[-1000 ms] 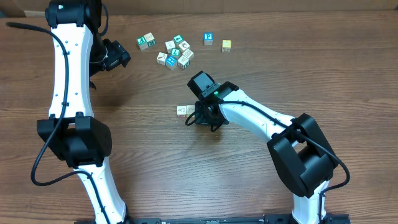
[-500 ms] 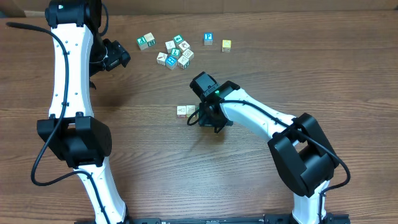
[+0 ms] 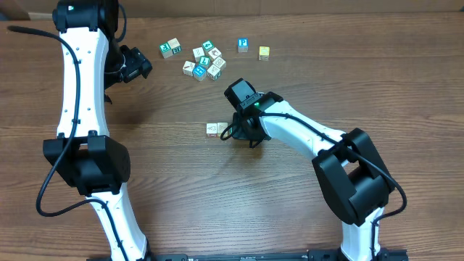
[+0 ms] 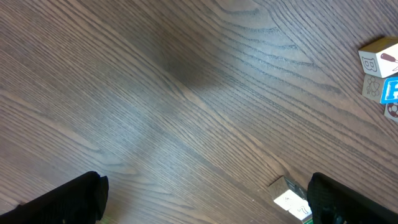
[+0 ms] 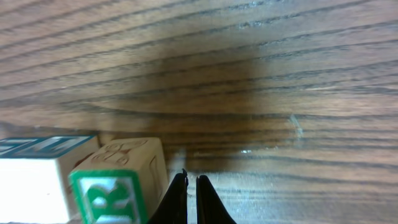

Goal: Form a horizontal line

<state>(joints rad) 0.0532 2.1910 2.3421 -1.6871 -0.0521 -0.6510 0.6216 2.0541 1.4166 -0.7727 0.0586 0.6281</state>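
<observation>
Short cube row mid-table, right claw parked beside it

On the wooden table (image 3: 181,188), the left gripper (image 3: 145,67) is up at 10 o'clock, spread wide and empty. The right gripper (image 5: 186,186) is pinched fully closed, holding nothing. The loose jumble (image 3: 204,61) is at 12 o'clock. The horizontal line (image 3: 217,128), three touching cubes, has the right tips just off its 3 o'clock end.

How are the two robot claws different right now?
The left gripper stands wide open over the table; the right gripper is shut, its jaws pressed together. The left hangs near the loose cubes; the right sits beside the short row of cubes. Neither holds anything.
</observation>
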